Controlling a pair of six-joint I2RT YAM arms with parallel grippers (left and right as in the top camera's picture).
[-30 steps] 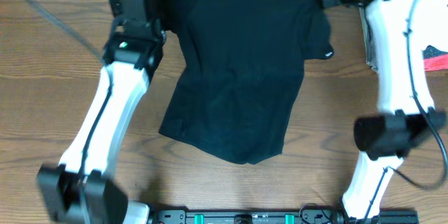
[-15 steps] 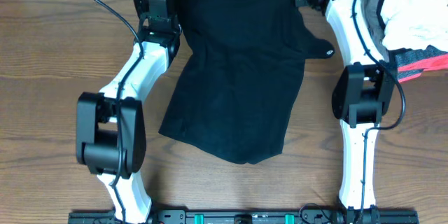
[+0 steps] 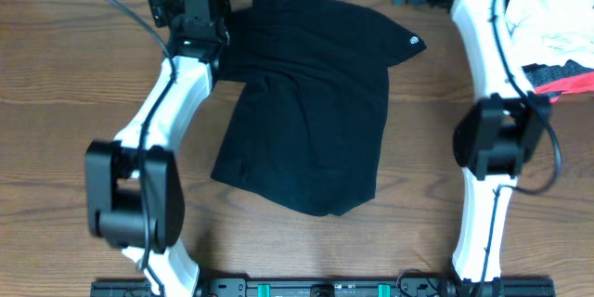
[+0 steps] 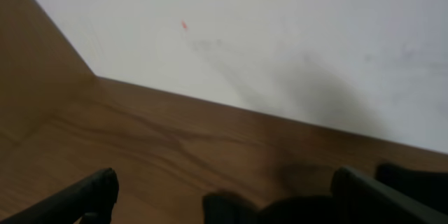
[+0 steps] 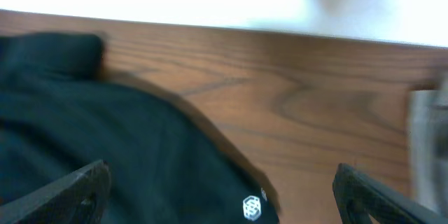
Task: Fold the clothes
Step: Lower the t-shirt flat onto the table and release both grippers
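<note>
Our black shirt [image 3: 311, 102] lies spread on the table [image 3: 56, 102] between the arms. We judge it soft, light and limp, best pinched at the shoulders or hem corners. The left gripper [image 4: 224, 182] and right gripper [image 5: 220, 175] gape wide, empty. Only the overhead view shows the whole shirt; the right wrist view shows its logo [image 5: 250, 208] close up.

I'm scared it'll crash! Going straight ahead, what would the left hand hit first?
Probably the white wall just past the table; depth is hard to judge.
</note>
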